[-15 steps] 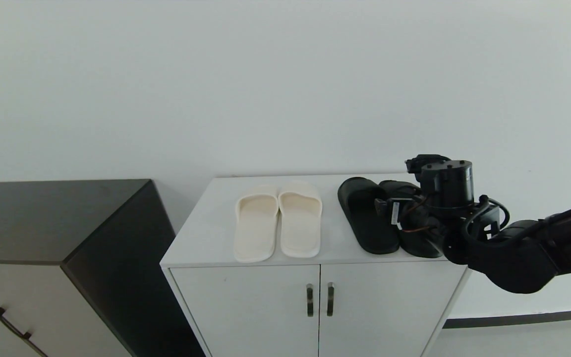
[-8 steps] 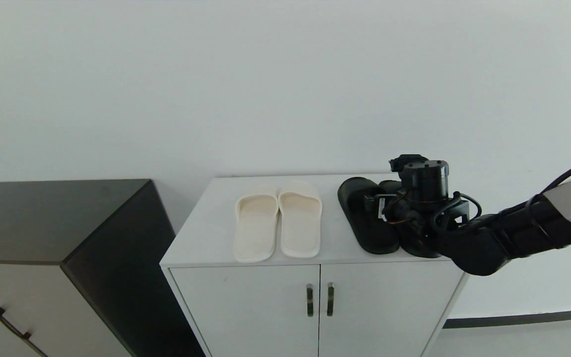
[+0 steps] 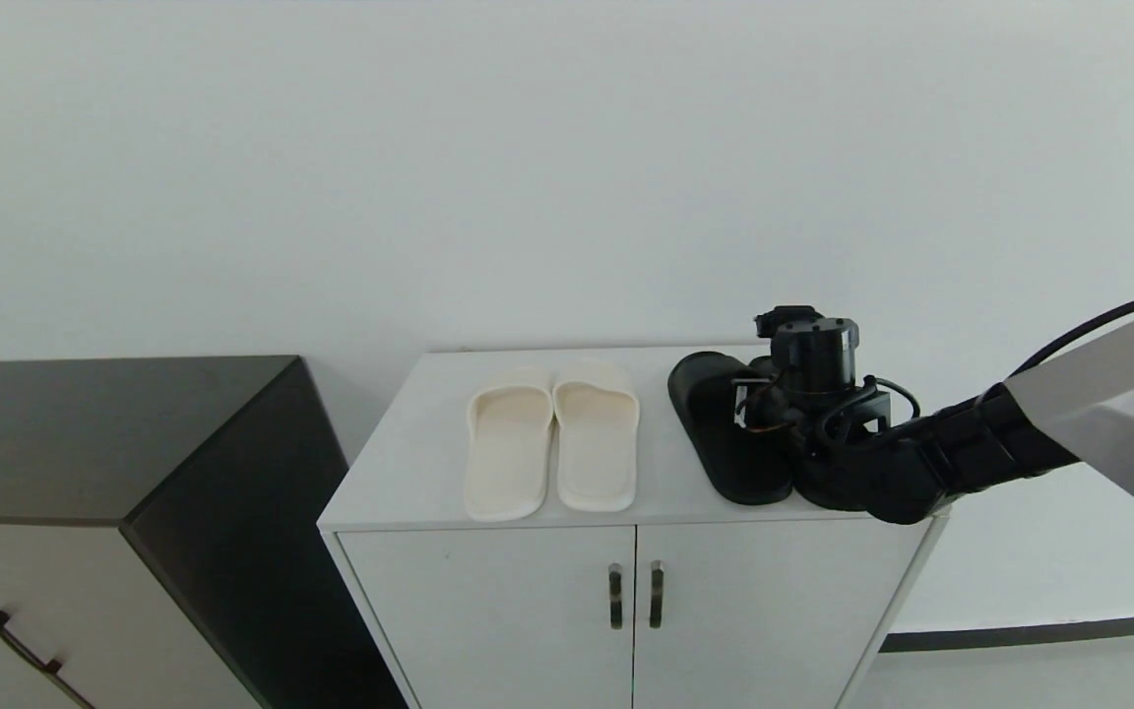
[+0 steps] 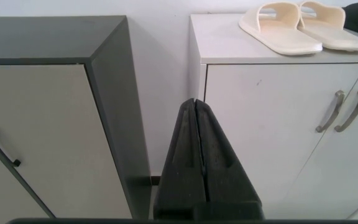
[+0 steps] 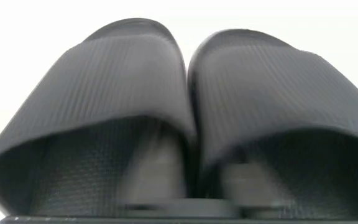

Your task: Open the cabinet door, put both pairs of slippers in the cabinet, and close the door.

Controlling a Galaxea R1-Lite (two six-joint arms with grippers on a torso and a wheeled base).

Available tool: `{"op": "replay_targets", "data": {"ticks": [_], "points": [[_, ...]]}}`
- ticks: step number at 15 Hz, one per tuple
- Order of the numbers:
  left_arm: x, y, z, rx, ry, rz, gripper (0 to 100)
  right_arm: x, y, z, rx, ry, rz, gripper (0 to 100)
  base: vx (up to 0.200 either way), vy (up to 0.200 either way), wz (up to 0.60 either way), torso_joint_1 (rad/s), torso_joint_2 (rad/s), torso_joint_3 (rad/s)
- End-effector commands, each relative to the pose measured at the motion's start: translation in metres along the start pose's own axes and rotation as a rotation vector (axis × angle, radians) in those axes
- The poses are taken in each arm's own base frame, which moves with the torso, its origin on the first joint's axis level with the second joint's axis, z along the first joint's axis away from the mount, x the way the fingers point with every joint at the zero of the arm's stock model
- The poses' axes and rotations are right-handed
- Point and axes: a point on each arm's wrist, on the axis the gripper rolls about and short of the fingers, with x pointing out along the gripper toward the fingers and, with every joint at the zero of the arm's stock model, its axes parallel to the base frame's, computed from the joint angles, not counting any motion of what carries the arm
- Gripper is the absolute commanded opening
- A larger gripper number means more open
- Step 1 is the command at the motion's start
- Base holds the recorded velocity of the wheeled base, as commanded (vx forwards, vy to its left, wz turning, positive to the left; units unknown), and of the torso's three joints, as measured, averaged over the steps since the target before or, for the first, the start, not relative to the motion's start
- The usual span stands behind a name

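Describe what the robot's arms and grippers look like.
The right arm is black and rounded, with a cylindrical wrist unit, looping black cables and a grey angular upper cover. The left gripper is black: two tapered, textured fingers forming a wedge.

Blk R arm [image 3: 931, 458], grey upper link, cables; blk L hand [image 4: 196, 107]

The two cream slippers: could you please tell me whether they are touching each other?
Touching. The head view shows the left cream slipper and the right cream slipper with inner edges meeting, no gap.
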Motion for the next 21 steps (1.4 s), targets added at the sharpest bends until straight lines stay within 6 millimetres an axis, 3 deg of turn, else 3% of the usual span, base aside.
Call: {"op": "replay_targets", "data": {"ticks": [1, 4, 6, 8, 10, 16, 21], "points": [[0.000, 0.000, 0.000, 0.000, 0.001, 0.001, 0, 0.001, 0.002, 0.004, -0.001, -0.015, 0.000, 0, 0.000, 0.000, 0.00, 0.000, 0.00, 0.000], [0.000, 0.000, 0.000, -0.003, 0.001, 0.001, 0, -0.036, 0.002, 0.034, 0.011, -0.063, 0.046, 0, 0.000, 0.000, 0.00, 0.000, 0.00, 0.000], [0.000, 0.000, 0.000, -0.003, 0.001, 0.001, 0, -0.085, 0.002, 0.052, 0.013, -0.081, 0.196, 0, 0.000, 0.000, 0.00, 0.000, 0.00, 0.000], [0.000, 0.000, 0.000, -0.001, 0.001, -0.001, 0, -0.136, -0.004, 0.048, -0.014, -0.030, 0.412, 0, 0.000, 0.000, 0.00, 0.000, 0.00, 0.000], [0.000, 0.000, 0.000, 0.000, 0.001, -0.002, 0, -0.171, -0.011, 0.035, -0.053, 0.053, 0.562, 0, 0.000, 0.000, 0.00, 0.000, 0.00, 0.000], [0.000, 0.000, 0.000, -0.004, 0.001, -0.004, 0, -0.190, -0.001, 0.015, -0.091, 0.106, 0.639, 0, 0.000, 0.000, 0.00, 0.000, 0.00, 0.000], [0.000, 0.000, 0.000, -0.006, 0.001, -0.006, 0, -0.195, -0.006, 0.004, -0.146, 0.116, 0.650, 0, -0.200, 0.000, 0.00, 0.001, 0.00, 0.004]]}}
